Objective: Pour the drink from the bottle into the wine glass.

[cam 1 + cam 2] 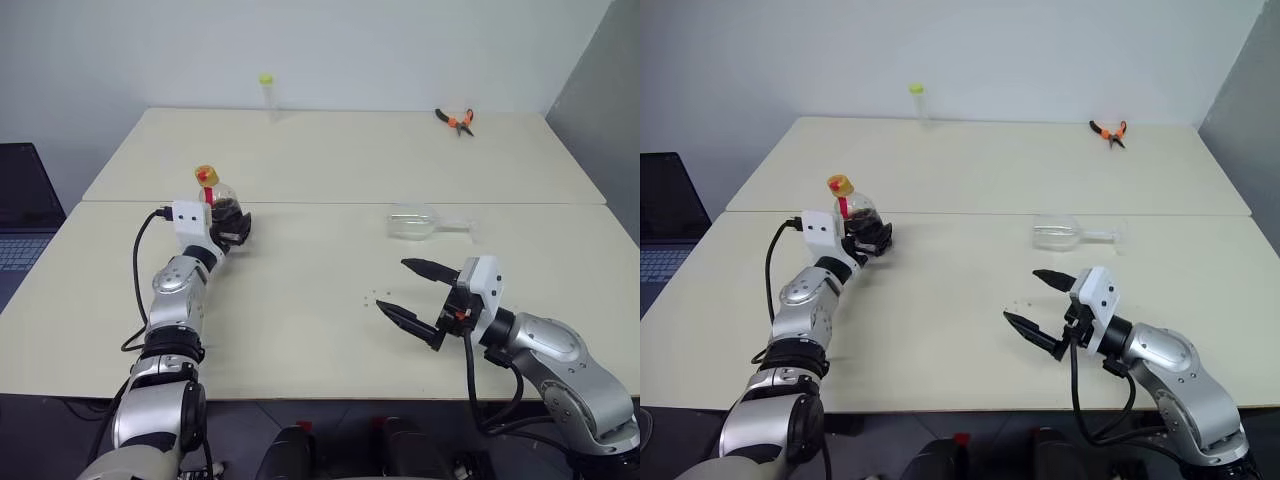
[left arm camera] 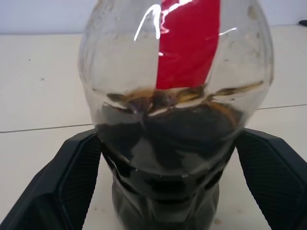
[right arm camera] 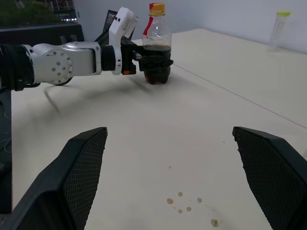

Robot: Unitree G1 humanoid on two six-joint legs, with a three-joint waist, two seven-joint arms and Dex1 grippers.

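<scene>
Left gripper (image 1: 232,228) mid-left, fingers wide around upright bottle (image 1: 218,200), no squeeze visible; right gripper (image 1: 412,293) lower right, open, empty; wine glass (image 1: 416,222) on its side, ctr-right

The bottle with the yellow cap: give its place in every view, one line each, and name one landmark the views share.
Left eye view: the bottle stands at the left, between the open left gripper's fingers.
Right eye view: the bottle stands at the left, just before the table seam.
Left wrist view: its body rises close up between the two fingers.
Right wrist view: it stands far off, at the top centre.
Shared landmark: the red label.
</scene>
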